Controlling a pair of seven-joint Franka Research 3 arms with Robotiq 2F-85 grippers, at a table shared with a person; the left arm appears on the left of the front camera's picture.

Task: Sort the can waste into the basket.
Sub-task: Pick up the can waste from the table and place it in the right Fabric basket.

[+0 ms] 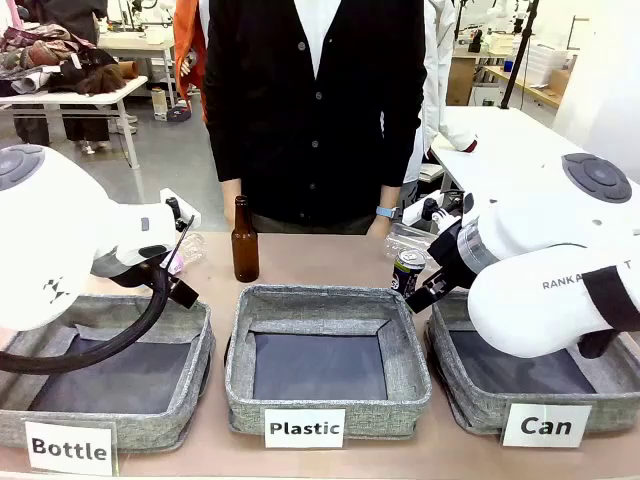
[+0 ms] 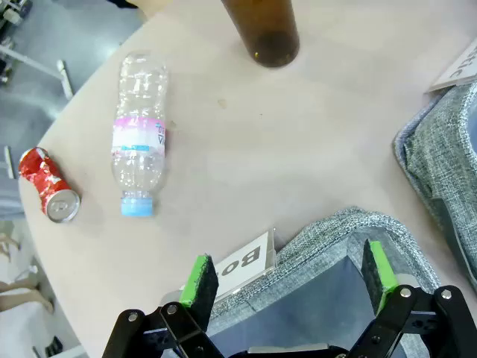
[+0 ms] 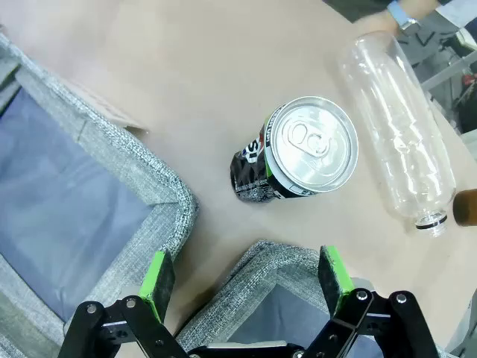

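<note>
Nearest the robot, three white cards are reading "Bottle" (image 1: 68,447), "Plastic" (image 1: 304,428) and "Can" (image 1: 546,426), each fronting a square grey woven-fabric bin with a dark base. The bin labelled "Can" (image 1: 470,408) is sitting at the right end of the row. The white right arm (image 1: 560,290), showing the letters "RANKA", is reaching over that bin's far left corner. The right gripper (image 3: 246,272) is hovering there with its green pads spread wide and nothing between them. The left gripper (image 2: 287,274) is hanging over a corner of the "Bottle" bin (image 1: 100,425), jaws likewise wide apart and empty, with "Bo" showing on the card below. Just beyond the "Can" bin, the dented black and silver drink can (image 3: 294,153) is standing upright on the table; its print is too skewed to read. A capless clear plastic bottle (image 3: 399,134) is lying behind it. At the far left, the red dented can (image 2: 47,186) is lying on its side near the table edge, beside a blue-capped clear bottle (image 2: 138,134) with a pink-and-white label. A brown glass bottle (image 1: 244,240) is standing upright to the right of these. A person in a black cardigan (image 1: 310,100) is standing at the far side.
</note>
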